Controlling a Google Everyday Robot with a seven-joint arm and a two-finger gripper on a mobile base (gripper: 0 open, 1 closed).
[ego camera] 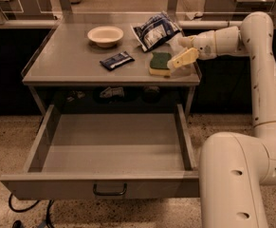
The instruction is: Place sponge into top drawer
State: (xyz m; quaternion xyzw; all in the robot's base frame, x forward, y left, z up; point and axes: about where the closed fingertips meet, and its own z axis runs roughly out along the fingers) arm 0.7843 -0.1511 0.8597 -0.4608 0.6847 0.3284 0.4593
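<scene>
The sponge (160,63), dark green on top with yellow foam below, lies on the tabletop (71,61) near the right front corner. My gripper (179,50) reaches in from the right at table height, right beside the sponge's right edge. It is open, with one yellow finger (185,57) touching or nearly touching the sponge and the other further back. The top drawer (109,186) is pulled fully out below the table, its grey inside bare and its dark handle (110,190) at the centre of the front panel.
A cream bowl (105,34) stands at the back of the table. A dark blue flat packet (116,60) lies mid-table. A blue and white bag (155,30) lies behind the sponge. My arm's large white link (232,179) fills the lower right. Cables (28,210) lie on the floor.
</scene>
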